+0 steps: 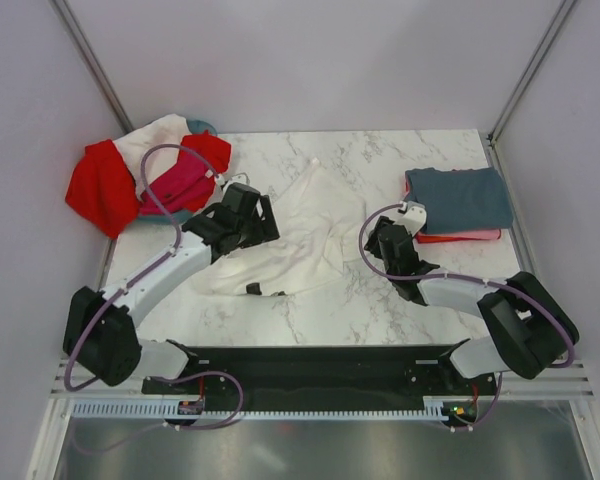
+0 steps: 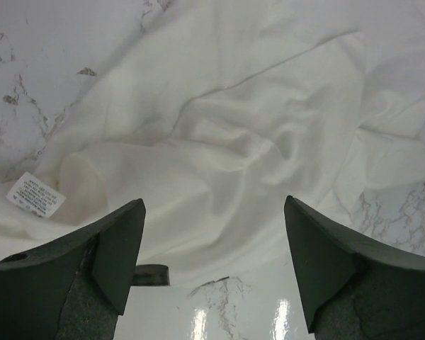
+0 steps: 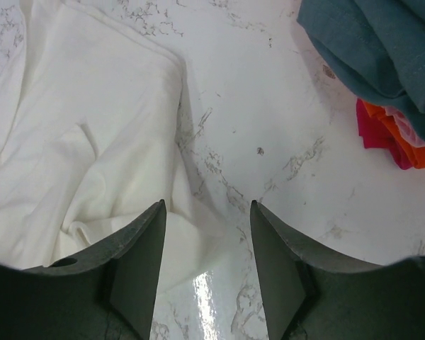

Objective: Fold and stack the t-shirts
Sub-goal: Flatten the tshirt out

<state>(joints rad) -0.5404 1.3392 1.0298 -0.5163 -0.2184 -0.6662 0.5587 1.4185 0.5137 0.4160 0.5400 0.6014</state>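
The white t-shirt (image 1: 295, 240) lies crumpled on the desk (image 1: 380, 312), so the left pincer (image 2: 214, 244) and right pincer (image 3: 207, 244) hover spread and empty at opposite sides, likely to flatten it

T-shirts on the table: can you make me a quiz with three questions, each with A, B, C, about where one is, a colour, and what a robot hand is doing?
1. Where is the white t-shirt?
A. Crumpled on the middle of the table
B. Draped over an arm
C. Inside a basket

2. What colour is the top shirt of the folded stack?
A. Red
B. Slate grey-blue
C. White

3. How is the left gripper?
A. Open, holding nothing
B. Shut on the white t-shirt
C. Shut on a red shirt

Answers:
1 A, it lies rumpled on the marble in the top view.
2 B, the top shirt is grey-blue over a coral edge.
3 A, its jaws stand wide apart above the cloth.
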